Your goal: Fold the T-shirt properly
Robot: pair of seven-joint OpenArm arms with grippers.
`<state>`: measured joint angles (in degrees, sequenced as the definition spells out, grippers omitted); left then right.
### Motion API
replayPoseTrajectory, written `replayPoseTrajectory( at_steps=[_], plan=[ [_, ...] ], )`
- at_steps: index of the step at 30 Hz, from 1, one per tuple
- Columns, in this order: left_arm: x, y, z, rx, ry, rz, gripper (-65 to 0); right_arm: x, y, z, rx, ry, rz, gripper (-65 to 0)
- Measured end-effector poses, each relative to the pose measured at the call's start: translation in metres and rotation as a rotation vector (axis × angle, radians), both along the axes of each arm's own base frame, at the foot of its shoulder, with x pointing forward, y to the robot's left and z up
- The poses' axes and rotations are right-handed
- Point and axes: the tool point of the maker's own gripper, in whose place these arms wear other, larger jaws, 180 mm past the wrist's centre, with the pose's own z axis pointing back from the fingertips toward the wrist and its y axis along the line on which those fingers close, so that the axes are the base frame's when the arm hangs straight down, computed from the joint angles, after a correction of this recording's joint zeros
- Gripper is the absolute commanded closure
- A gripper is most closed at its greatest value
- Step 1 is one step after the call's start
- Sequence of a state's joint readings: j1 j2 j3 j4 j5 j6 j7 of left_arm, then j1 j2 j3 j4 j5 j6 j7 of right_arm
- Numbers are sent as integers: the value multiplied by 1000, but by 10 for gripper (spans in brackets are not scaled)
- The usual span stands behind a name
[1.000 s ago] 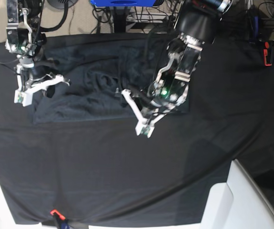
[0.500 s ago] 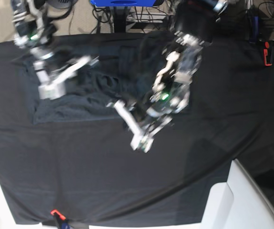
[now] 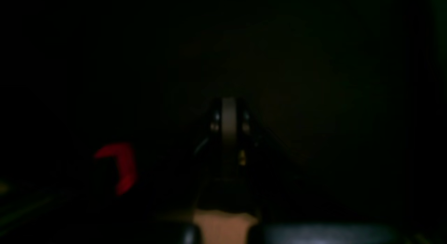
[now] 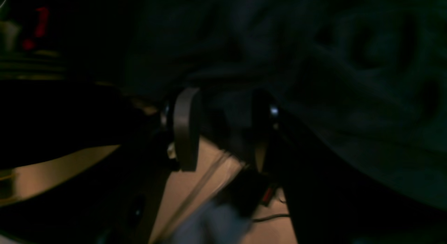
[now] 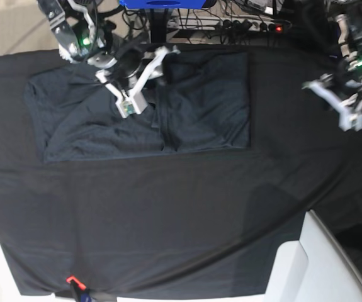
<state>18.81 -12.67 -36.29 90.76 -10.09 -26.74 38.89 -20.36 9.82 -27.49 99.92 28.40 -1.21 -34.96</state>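
1. Looking down from the base view, you see the T-shirt lying flat on the black tablecloth covering the worktop, toward the far edge.
2. Your right tool hangs over the shirt's upper middle, its pale fingers spread apart with no cloth clearly pinched between them.
3. Your left tool sits off beside the shirt, well apart from it, over bare tablecloth; its fingers are pressed together, holding nothing.
4. Your left wrist view is almost black.
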Motion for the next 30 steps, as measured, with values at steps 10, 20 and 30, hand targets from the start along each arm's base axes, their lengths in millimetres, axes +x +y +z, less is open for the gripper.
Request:
replayPoseTrajectory(
  at_steps=[10, 20, 30],
  plan=[
    [-42, 50, -3, -39, 32, 52, 0, -12, 9, -22, -18, 58, 53, -260],
    [-37, 43, -6, -54, 23, 45, 0, -21, 6, -28, -42, 102, 73, -339],
    [-41, 39, -9, -64, 29, 49, 0, -35, 0, -47, -69, 160, 74, -120]
  ],
)
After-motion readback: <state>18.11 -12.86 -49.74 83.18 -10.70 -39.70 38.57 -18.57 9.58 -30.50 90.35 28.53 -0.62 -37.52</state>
